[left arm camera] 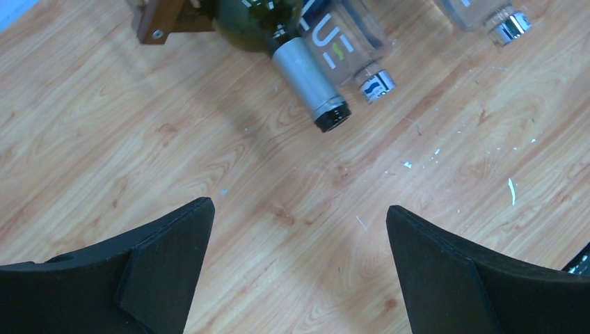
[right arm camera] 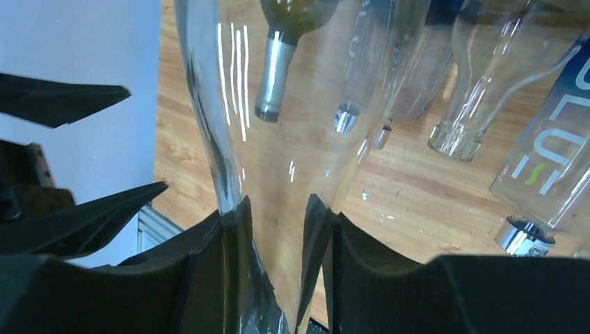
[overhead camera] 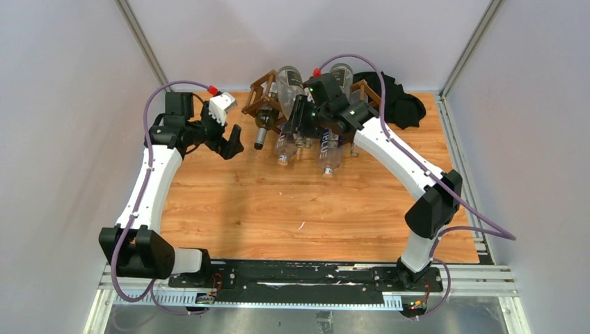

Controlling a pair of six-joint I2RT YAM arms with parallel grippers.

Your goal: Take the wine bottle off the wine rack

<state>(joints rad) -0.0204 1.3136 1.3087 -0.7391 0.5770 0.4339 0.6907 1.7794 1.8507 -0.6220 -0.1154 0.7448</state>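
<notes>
Bottle (right arm camera: 273, 149) — clear glass — pinched by right gripper (right arm camera: 276, 212).

1. I'm getting bright, even light on the table (overhead camera: 278, 216), shadows soft.
2. White glare streaks are running down the clear bottle (right arm camera: 278, 139) at my right wrist.
3. Its glass is warping the wood behind.

Lab robot cell: plain panel walls (overhead camera: 62, 104), aluminium rails (overhead camera: 480, 282)
</notes>
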